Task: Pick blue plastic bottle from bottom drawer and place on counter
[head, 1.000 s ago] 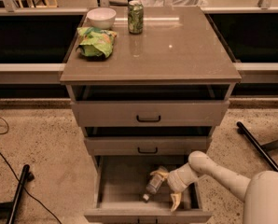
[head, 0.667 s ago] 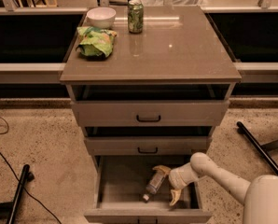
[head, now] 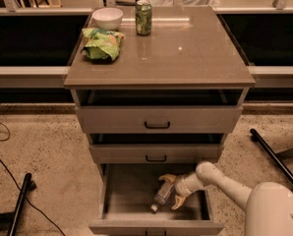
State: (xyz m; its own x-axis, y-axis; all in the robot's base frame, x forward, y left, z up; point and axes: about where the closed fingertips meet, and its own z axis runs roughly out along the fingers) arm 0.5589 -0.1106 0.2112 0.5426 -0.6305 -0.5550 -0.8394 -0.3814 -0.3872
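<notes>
The bottom drawer (head: 117,191) is pulled open below two shallower drawers. The blue plastic bottle (head: 162,194) lies on its side in the drawer, white cap toward the front. My gripper (head: 173,191) reaches in from the right, open, with one yellowish finger behind the bottle and the other in front of it on the right. The fingers straddle the bottle's upper body. The counter (head: 186,53) is the glossy grey-brown top of the cabinet.
On the counter stand a green soda can (head: 143,17), a white bowl (head: 107,18) and a green chip bag (head: 102,43) at the back left. A black pole (head: 274,159) lies on the floor at right, another with cables (head: 18,203) at left.
The gripper has moved left and closer around the bottle, its fingers now straddling it. The bottle has stayed in place.
</notes>
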